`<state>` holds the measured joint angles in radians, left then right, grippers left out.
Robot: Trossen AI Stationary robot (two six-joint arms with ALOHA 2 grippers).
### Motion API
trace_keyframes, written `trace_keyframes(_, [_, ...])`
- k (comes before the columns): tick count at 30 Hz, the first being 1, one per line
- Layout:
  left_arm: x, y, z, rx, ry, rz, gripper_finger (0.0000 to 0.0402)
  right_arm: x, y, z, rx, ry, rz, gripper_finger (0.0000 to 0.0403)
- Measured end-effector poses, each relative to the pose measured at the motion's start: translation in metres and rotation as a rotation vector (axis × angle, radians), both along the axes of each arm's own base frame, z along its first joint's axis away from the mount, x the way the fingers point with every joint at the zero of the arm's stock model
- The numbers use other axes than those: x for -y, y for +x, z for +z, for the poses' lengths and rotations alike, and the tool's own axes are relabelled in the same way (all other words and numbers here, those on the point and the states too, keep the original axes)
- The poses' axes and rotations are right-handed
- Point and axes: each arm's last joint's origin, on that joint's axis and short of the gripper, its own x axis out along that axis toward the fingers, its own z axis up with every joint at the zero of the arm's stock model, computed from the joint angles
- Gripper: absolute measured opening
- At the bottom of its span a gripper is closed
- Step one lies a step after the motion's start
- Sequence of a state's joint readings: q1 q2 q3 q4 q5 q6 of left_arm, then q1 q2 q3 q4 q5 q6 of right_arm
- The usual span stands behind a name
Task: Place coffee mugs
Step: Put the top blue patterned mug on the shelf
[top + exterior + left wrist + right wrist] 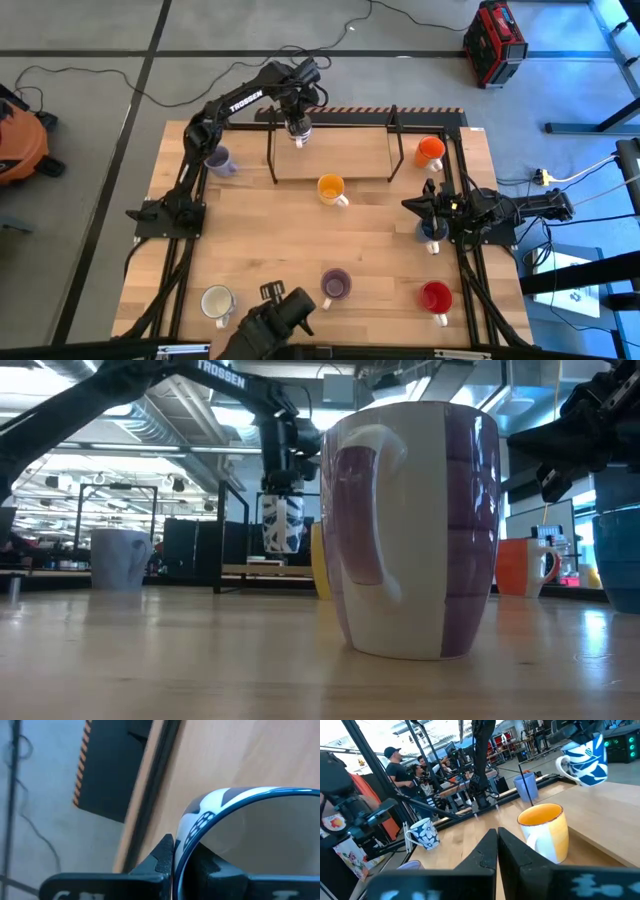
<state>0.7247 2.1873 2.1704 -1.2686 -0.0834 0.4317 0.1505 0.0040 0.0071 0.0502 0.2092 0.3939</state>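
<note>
My left gripper (298,128) reaches over the raised wooden shelf (340,160) at the far edge and is shut on a white mug with a blue pattern (282,523), seen also in the right wrist view (585,760). My right gripper (497,845) waits shut and empty at the table's right side (418,206), with a blue mug (432,232) beside it. Standing on their bases on the table are the yellow-orange mug (331,188), orange mug (430,152), lavender mug (220,160), purple mug (335,284), red mug (436,296) and a white mug (217,300). My left gripper holds the patterned mug by its rim (192,827), one finger (162,857) outside the wall and the other inside the hollow. The fingers come from above, pointing down. The mug hangs upright below them, just above the shelf top (250,568).
The shelf stands on black posts (271,150) along the far edge. A dark arm-like device reaches in at the near edge. Bare wood lies in the table's middle, between the yellow-orange and purple mugs. People stand in the room beyond the table (397,767).
</note>
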Motion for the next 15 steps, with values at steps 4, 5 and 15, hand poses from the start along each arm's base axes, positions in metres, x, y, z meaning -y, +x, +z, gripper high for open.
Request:
trace_keyframes(4, [-0.010, -0.007, -0.004, 0.012, -0.036, -0.042, 0.0020, 0.000, 0.000, 0.000, 0.000, 0.001, -0.001, 0.0003])
trace_keyframes(5, [-0.013, -0.008, -0.007, 0.014, -0.047, -0.048, 0.0020, 0.000, 0.000, 0.000, 0.000, 0.001, -0.003, 0.0003])
trace_keyframes(15, [-0.023, -0.015, -0.021, -0.041, -0.085, -0.015, 0.0020, 0.000, 0.000, 0.000, 0.000, 0.002, -0.010, 0.0003])
